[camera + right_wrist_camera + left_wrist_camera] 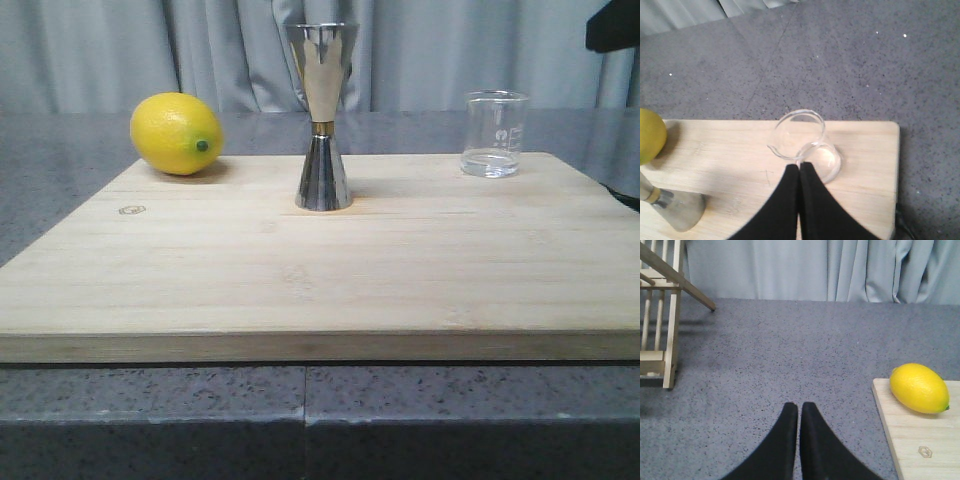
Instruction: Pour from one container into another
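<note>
A small clear glass beaker point(494, 133) with white marks stands upright at the back right of the wooden board point(320, 270), a little clear liquid in its bottom. From above, the beaker point(805, 142) sits just past my right gripper point(799, 166), which is shut and empty, hovering to the right of it. The steel hourglass jigger point(322, 115) with a gold waist band stands upright mid-board; its base point(682, 212) shows in the right wrist view. My left gripper point(799, 406) is shut and empty over the grey table, left of the board.
A yellow lemon point(176, 133) lies at the board's back left corner, also the lemon point(919, 388) in the left wrist view. A wooden rack point(662, 315) stands far left on the grey table point(780, 350). Curtains hang behind.
</note>
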Available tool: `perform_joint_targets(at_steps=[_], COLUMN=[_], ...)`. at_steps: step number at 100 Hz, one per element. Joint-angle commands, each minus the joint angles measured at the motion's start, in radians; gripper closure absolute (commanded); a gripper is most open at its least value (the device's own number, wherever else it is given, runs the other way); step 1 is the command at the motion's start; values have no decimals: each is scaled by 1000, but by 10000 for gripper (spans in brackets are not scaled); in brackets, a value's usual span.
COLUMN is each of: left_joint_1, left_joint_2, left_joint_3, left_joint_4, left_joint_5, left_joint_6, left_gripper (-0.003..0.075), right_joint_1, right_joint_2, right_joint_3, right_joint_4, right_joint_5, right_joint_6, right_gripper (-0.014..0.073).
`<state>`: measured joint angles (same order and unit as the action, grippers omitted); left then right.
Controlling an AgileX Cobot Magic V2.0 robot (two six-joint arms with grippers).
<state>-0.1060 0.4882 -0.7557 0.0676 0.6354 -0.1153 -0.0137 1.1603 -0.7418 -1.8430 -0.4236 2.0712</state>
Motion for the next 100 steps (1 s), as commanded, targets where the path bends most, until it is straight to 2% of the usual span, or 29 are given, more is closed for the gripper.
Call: perform_joint_targets(at_steps=[1, 24, 53, 100], left_joint_1=[34, 53, 51, 51], left_joint_2=[-34, -46, -46, -46], left_joint_3=[15, 39, 39, 39], left_joint_4=[-81, -141, -143, -143], left_joint_5=[-56, 85, 86, 86], left_joint_6=[-7, -7, -7, -7], left_gripper=[739, 739, 739, 739], right_joint_1=[2, 2, 2, 2], right_joint_2=[20, 118, 89, 54], right_joint_3=[-25, -25, -25, -25], right_joint_4=[-17, -17, -17, -17], right_joint_5=[26, 44, 111, 115], right_joint_6=[-2, -2, -2, -2], right_gripper=[665, 665, 665, 666])
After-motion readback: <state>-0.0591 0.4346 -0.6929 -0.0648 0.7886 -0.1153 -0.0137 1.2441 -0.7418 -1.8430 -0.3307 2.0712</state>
